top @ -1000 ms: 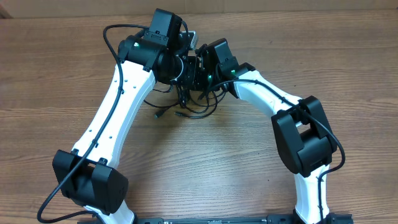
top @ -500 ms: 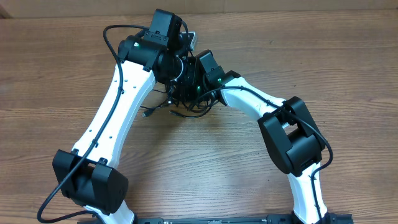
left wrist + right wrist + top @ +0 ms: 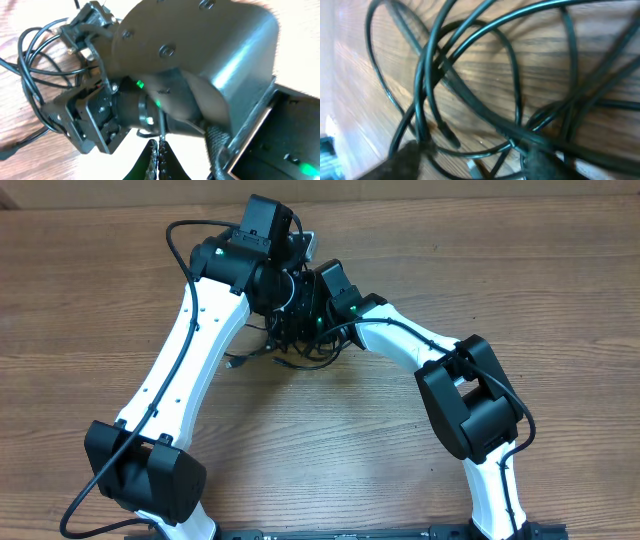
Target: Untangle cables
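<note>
Cables (image 3: 300,352): thin black cords in one tangled clump on the wooden table (image 3: 520,270), far centre, directly under both wrists. One loose plug end (image 3: 237,362) sticks out on the left of the clump, lying flat on the wood. Left arm (image 3: 190,350) reaches in from the near left, right arm (image 3: 420,340) from the near right, and the two heads meet over the tangle, nearly touching. Left gripper (image 3: 157,160): fingers pressed together, with a thin black strand running up from between the tips, so it looks pinched. Left wrist view is mostly filled by the right arm's black wrist housing (image 3: 200,65), with a small green light (image 3: 140,84) on it and cable loops on the wood at the left. Right gripper (image 3: 472,162): spread, blurred dark fingers (image 3: 407,157) at either lower corner, with several crossing loops lying on the wood between and beyond them, none clamped.
</note>
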Available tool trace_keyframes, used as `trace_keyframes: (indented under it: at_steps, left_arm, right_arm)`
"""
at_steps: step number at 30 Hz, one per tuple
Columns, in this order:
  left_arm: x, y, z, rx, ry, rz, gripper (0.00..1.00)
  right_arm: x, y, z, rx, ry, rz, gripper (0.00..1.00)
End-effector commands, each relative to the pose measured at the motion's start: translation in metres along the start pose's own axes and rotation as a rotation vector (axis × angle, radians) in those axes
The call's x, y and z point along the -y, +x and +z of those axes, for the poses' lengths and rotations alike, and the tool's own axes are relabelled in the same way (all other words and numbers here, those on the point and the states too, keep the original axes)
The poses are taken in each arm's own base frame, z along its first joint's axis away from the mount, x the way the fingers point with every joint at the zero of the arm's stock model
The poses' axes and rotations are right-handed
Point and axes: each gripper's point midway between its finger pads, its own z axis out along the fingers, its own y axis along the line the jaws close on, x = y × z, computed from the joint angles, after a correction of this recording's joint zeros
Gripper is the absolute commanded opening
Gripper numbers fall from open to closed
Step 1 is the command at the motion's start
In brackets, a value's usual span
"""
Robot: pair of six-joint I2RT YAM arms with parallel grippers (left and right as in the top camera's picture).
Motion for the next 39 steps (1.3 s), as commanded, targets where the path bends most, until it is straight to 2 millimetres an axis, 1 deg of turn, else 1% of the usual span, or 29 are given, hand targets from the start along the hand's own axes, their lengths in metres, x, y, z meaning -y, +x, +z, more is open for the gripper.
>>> trace_keyframes:
  at_steps: [1, 5, 8, 9, 14, 19, 21, 23, 26, 30, 35, 37, 39]
  left_arm:
    - [-0.019, 0.005, 0.002, -0.02, -0.099, 0.009, 0.04]
    - [-0.052, 0.015, 0.001, -0.063, -0.283, -0.004, 0.04]
    - [-0.068, 0.023, 0.005, -0.104, -0.361, -0.031, 0.05]
    - [-0.07, 0.025, 0.007, -0.115, -0.37, -0.045, 0.04]
    - [-0.077, 0.031, 0.024, -0.162, -0.383, -0.078, 0.04]
    - [-0.086, 0.038, 0.046, -0.216, -0.401, -0.117, 0.05]
    - [-0.091, 0.042, 0.058, -0.247, -0.412, -0.146, 0.05]
    - [-0.099, 0.049, 0.076, -0.29, -0.428, -0.18, 0.04]
    - [-0.107, 0.053, 0.095, -0.311, -0.444, -0.23, 0.04]
    - [-0.114, 0.052, 0.116, -0.308, -0.453, -0.278, 0.04]
    - [-0.112, 0.044, 0.121, -0.268, -0.44, -0.315, 0.04]
    - [-0.11, 0.043, 0.122, -0.264, -0.425, -0.316, 0.11]
    - [-0.104, 0.042, 0.123, -0.268, -0.392, -0.315, 0.14]
  right_arm:
    - [0.007, -0.007, -0.002, 0.013, 0.005, 0.009, 0.77]
    - [0.016, -0.014, -0.007, 0.026, 0.012, 0.045, 0.85]
    - [0.025, -0.021, -0.014, 0.041, 0.013, 0.105, 0.88]
    - [0.028, -0.024, -0.016, 0.045, 0.009, 0.127, 0.89]
    - [0.04, -0.035, -0.035, 0.031, -0.074, 0.227, 0.89]
    - [0.046, -0.045, -0.057, 0.005, -0.197, 0.271, 0.89]
    - [0.05, -0.049, -0.066, 0.001, -0.239, 0.285, 0.89]
    - [0.054, -0.055, -0.08, -0.002, -0.299, 0.298, 0.89]
    - [0.053, -0.06, -0.09, 0.0, -0.352, 0.288, 0.9]
    - [0.056, -0.062, -0.093, 0.007, -0.361, 0.285, 0.9]
    - [0.055, -0.062, -0.093, 0.012, -0.36, 0.256, 0.93]
    - [0.055, -0.062, -0.092, 0.011, -0.361, 0.255, 0.95]
    - [0.054, -0.061, -0.092, 0.01, -0.361, 0.254, 0.96]
